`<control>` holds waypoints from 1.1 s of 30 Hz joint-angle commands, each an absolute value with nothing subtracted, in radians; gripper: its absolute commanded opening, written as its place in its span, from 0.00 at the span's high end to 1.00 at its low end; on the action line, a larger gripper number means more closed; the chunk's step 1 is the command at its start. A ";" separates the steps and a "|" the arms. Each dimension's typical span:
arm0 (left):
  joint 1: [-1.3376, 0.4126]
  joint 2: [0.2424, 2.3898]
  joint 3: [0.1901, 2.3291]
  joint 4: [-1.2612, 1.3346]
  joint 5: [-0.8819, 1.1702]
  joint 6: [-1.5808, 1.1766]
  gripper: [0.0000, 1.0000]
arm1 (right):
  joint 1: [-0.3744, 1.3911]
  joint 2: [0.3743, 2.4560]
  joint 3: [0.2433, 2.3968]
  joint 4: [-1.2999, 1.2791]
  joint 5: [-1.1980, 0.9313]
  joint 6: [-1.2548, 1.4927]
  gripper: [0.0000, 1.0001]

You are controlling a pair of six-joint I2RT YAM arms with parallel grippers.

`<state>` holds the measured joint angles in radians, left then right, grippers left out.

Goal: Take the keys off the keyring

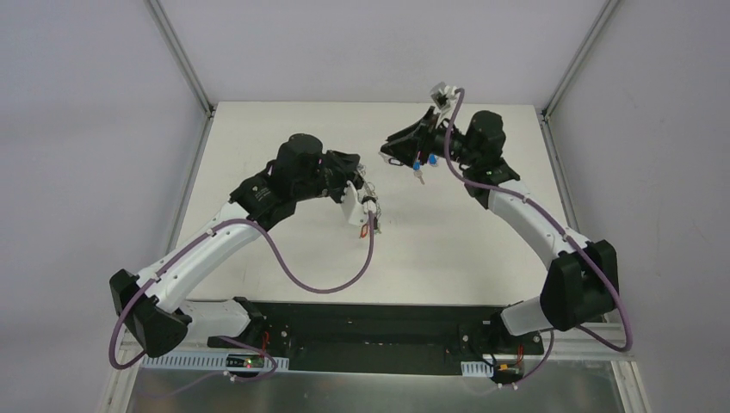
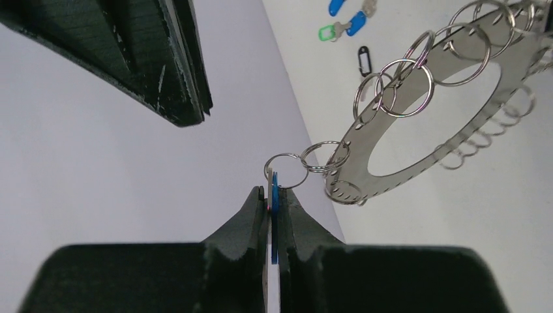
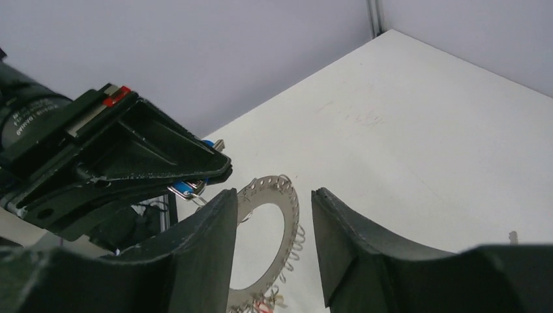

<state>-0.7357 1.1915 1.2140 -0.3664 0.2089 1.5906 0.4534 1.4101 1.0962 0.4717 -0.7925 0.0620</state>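
The keyring, a flat grey metal ring with many small split rings, hangs in the air from my left gripper. That gripper is shut on a blue-tagged key still linked to the ring by split rings. In the top view the left gripper holds the ring over the table's middle, a red tag dangling at its bottom. My right gripper is open and empty, and the ring shows between its fingers, a short way beyond. In the top view the right gripper is just right of the left one.
Loose keys lie on the white table: two blue-tagged, one green-tagged and one black-tagged. In the top view the blue ones lie under the right gripper. Grey walls stand round the table.
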 commanded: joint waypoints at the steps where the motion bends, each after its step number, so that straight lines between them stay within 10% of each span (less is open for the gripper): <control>1: -0.687 1.241 1.293 -0.192 0.310 1.596 1.00 | 0.342 1.473 1.212 0.546 -0.961 0.317 0.43; 13: -0.640 1.390 1.423 -0.135 0.476 1.564 1.00 | 0.243 1.606 1.318 0.678 -1.291 0.347 0.40; 22: -0.640 1.403 1.449 -0.124 0.536 1.565 1.00 | 0.224 1.810 1.358 1.512 -1.337 0.973 0.39; 33: -0.646 1.400 1.456 -0.124 0.563 1.560 1.00 | 0.263 1.794 1.336 1.523 -1.359 0.959 0.40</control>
